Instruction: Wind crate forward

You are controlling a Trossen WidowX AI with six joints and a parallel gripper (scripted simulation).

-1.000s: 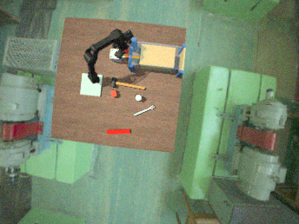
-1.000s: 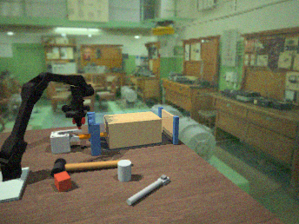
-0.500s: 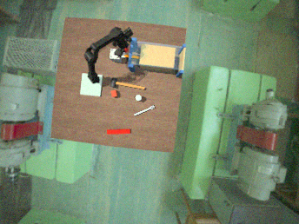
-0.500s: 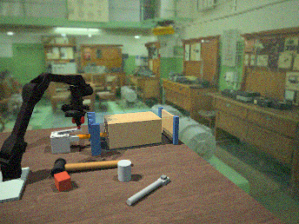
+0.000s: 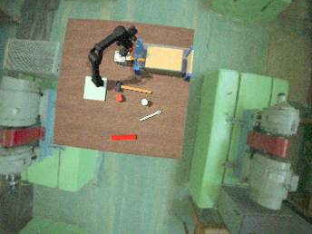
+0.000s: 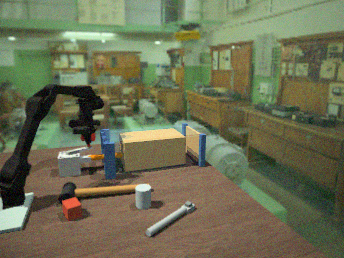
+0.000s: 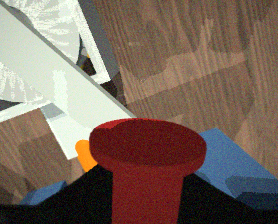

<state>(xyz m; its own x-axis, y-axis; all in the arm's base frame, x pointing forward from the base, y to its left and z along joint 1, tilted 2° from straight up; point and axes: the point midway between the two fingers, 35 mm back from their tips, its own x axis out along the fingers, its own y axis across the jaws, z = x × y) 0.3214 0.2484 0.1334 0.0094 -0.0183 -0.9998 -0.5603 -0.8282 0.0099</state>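
The tan crate (image 5: 165, 58) (image 6: 152, 149) sits flat inside the cubby, its front close behind the blue front frame (image 5: 138, 56) (image 6: 108, 154) (image 7: 225, 160). I cannot tell whether they touch. An orange strap (image 6: 97, 157) (image 7: 86, 156) runs from the crate to the grey winch (image 5: 119, 58) (image 6: 69, 164). The handle's grey crank arm (image 6: 75, 152) (image 7: 50, 85) lies on top of the winch. My gripper (image 5: 131, 51) (image 6: 90, 133) is shut on the handle's red knob (image 6: 91, 138) (image 7: 147, 145), beside the frame's far post.
On the bench in front of the winch lie a hammer (image 5: 136, 90) (image 6: 105, 190), a red cube (image 5: 119, 98) (image 6: 72, 208), a white cylinder (image 5: 144, 102) (image 6: 143, 196), a grey ratchet bar (image 5: 151, 115) (image 6: 170, 218) and a flat red strip (image 5: 123, 137). My arm's base plate (image 5: 95, 92) stands at the left.
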